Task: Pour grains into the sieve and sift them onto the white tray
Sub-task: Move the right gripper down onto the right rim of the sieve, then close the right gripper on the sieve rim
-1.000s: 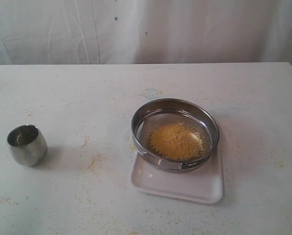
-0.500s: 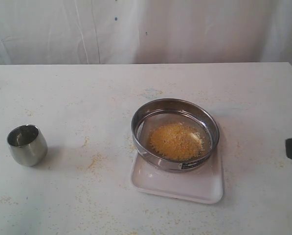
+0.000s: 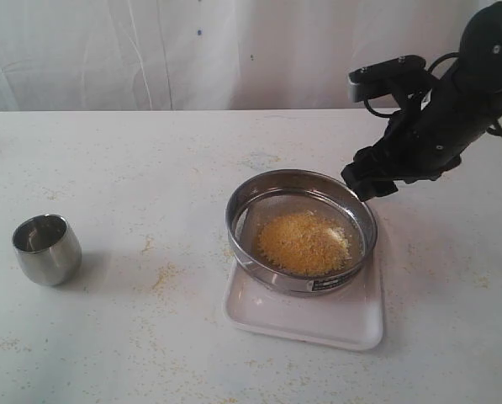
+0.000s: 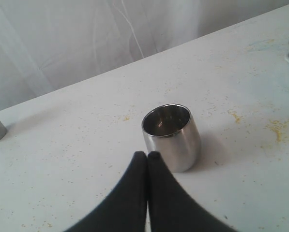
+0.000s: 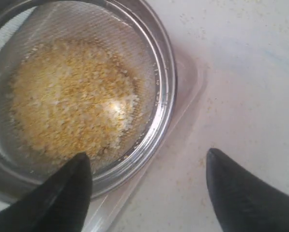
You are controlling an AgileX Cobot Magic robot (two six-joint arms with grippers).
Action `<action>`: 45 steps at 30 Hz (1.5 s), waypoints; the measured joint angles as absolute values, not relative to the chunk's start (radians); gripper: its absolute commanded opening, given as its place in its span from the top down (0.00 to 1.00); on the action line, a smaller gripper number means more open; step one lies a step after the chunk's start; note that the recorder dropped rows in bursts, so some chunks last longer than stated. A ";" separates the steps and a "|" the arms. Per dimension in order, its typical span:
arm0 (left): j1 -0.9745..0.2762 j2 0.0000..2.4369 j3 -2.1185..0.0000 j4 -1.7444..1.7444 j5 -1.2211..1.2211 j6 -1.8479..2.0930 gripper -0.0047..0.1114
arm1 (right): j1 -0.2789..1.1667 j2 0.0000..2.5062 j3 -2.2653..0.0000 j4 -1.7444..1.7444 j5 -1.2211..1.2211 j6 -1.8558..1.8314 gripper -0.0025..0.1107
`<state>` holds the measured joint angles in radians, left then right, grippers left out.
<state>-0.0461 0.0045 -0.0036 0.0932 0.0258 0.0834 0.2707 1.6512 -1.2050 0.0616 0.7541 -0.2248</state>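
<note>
here sieve (image 3: 291, 284) hides perhaps half the white tray (image 3: 305, 321).

One sieve (image 3: 301, 176), one white tray (image 3: 301, 325), one cup (image 3: 46, 249)

- Sieve (image 3: 277, 281): shiny steel ring, fine wire mesh.
- Grains (image 3: 303, 242): dry, matt, granular.
- White tray (image 3: 318, 324): smooth, slightly glossy plastic.
- Cup (image 3: 47, 249): mirror-polished metal.
- Surface (image 3: 150, 151): matt, pale, dusty.
- Fingers (image 4: 127, 198): smooth matt black.
- Backdrop (image 3: 234, 50): white creased cloth.

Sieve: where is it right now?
Exterior view: the sieve sits right of centre on the far part of the white tray, holding the grains. The open right hand hangs over its far-right rim; the cup stands far left.
</note>
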 measured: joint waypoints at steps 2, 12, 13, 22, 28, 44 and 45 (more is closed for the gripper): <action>-0.046 0.004 -0.004 0.093 0.026 0.083 0.96 | 0.242 1.755 -1.292 0.066 0.781 -0.225 0.43; -0.046 0.004 -0.004 0.093 0.026 0.083 0.96 | 0.223 2.014 -1.505 0.189 0.837 -0.302 0.49; -0.046 0.004 -0.004 0.093 0.026 0.083 0.96 | 0.223 2.029 -1.513 0.189 0.837 -0.305 0.49; -0.046 0.004 -0.004 0.093 0.026 0.083 0.96 | 0.223 2.112 -1.522 0.189 0.832 -0.325 0.57; -0.046 0.004 -0.004 0.093 0.026 0.083 0.96 | 0.223 2.136 -1.522 0.189 0.809 -0.325 0.64; -0.046 0.004 -0.004 0.093 0.026 0.083 0.96 | 0.220 2.162 -1.583 0.200 0.864 -0.307 0.98; -0.046 0.004 -0.004 0.093 0.026 0.083 0.96 | 0.220 2.162 -1.594 0.195 0.898 -0.307 0.98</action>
<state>-0.0461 0.0045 -0.0036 0.0932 0.0258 0.0834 0.2200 2.1624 -1.5935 0.1950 0.8979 -0.3072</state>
